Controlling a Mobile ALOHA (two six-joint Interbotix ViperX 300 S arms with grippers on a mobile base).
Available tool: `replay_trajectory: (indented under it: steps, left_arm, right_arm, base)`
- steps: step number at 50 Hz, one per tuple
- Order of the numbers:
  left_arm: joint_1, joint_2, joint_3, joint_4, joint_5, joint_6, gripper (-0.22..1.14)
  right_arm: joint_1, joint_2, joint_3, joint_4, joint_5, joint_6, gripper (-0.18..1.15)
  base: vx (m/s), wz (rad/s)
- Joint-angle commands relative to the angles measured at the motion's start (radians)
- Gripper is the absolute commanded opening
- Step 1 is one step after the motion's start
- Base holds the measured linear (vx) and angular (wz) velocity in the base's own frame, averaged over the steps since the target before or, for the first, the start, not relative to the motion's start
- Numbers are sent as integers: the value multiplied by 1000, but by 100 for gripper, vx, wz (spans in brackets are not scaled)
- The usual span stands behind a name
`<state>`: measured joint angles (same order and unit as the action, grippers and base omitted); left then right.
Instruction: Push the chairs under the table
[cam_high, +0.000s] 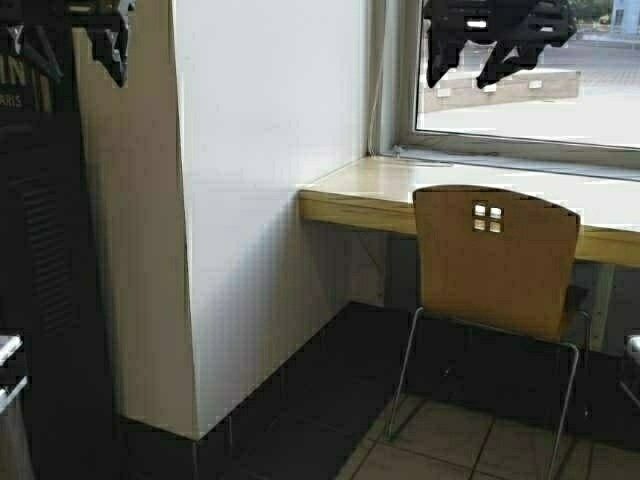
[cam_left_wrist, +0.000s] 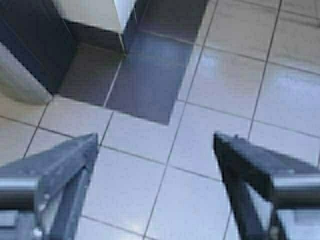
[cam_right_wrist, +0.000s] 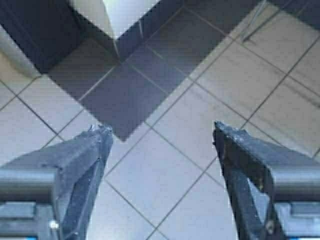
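Both pincers, left (cam_left_wrist: 155, 145) and right (cam_right_wrist: 162, 137), hang raised and open, holding nothing. Your chair (cam_high: 495, 260) stands tucked in close against the counter (cam_high: 350, 195).

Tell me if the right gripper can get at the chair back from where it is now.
Probably not yet. The right gripper is open and raised high, pointing down at bare floor tiles, well off the chair. Nothing stands between them, so the way looks free once the robot closes in.
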<state>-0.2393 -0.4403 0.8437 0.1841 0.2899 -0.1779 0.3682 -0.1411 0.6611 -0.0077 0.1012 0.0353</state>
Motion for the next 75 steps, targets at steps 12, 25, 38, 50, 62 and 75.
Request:
replay_trajectory:
  steps: [12, 25, 38, 50, 62, 75]
  left_arm:
    - [-34, -2, -21, -5, 31, 9, 99]
    - [-34, 41, -43, 3, 9, 14, 99]
    - [-34, 69, -34, 5, 2, 14, 99]
    - [-34, 110, -29, 14, 3, 15, 99]
    - [-34, 100, -35, -2, 26, 0, 99]
    - [-34, 101, -37, -9, 29, -3, 99]
  right_arm:
    - [-17, -61, -32, -11, 58, 0, 94]
    - [-26, -89, -61, 3, 75, 5, 94]
    - [-31, -84, -58, 6, 84, 6, 94]
    - [-32, -78, -66, 6, 91, 5, 94]
    - [-34, -74, -60, 6, 100, 5, 94]
    - [-34, -43, -78, 6, 101, 5, 94]
  base:
    - [-32, -3]
    - [-31, -6]
    - [-29, -13]
    - [-21, -23]
    - [-15, -36]
    - [-12, -47]
